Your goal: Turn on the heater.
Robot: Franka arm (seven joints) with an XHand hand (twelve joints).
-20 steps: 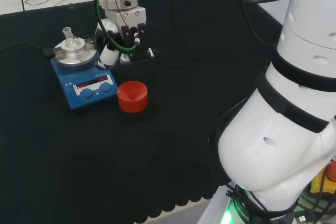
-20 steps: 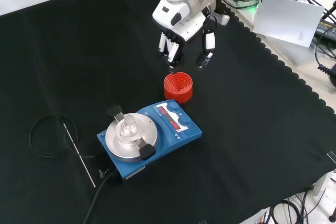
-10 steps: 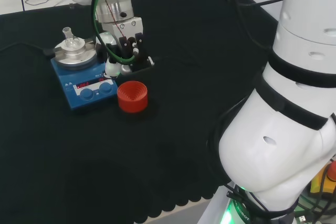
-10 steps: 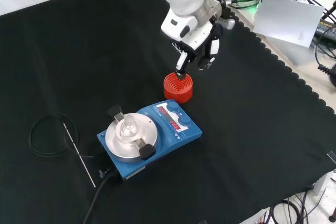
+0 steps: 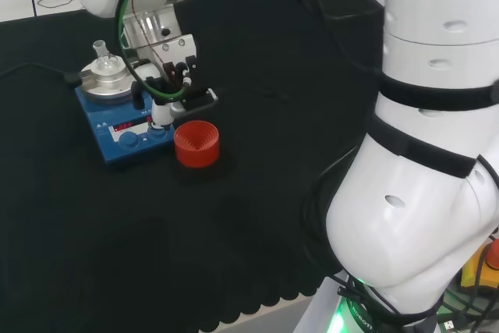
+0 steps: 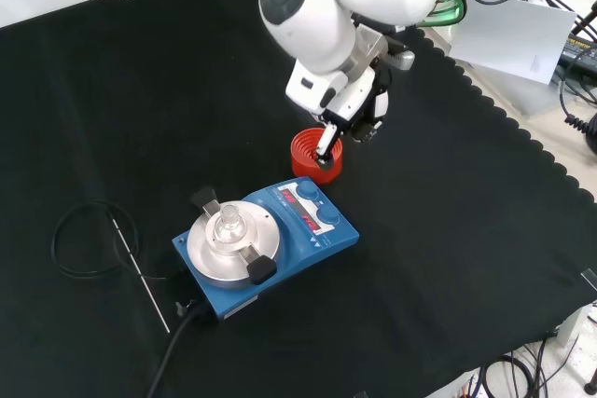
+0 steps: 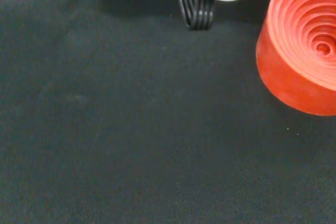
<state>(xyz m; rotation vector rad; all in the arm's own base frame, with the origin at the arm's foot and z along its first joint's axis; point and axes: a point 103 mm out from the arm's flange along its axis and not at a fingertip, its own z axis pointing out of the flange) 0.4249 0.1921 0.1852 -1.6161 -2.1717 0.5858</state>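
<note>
The robot hand (image 5: pixel 168 83) hovered at the upper left of the head view, one finger (image 5: pixel 161 111) stretched down toward the front panel of the blue heater (image 5: pixel 125 115), its tip just above the panel's right-hand knob; the other fingers were curled in and held nothing. Over the past second the robot hand had shifted slightly and dropped lower, and the fingers that had hung apart had folded back, leaving the single finger out. In the front view, the robot hand (image 6: pixel 347 111) sat just above centre, over the red ribbed stand (image 6: pixel 316 156), with the heater (image 6: pixel 266 244) below it at the frame's centre and a small glass flask (image 6: pixel 228 224) on its round metal plate. Whether the fingertip touched the panel could not be told from the views. The move suggested the approach was nearly done and the press or turn of a control was the step still to come. The heater sat on the black-clothed bench (image 6: pixel 448 230), its cable trailing toward the lower left of the front view.
</note>
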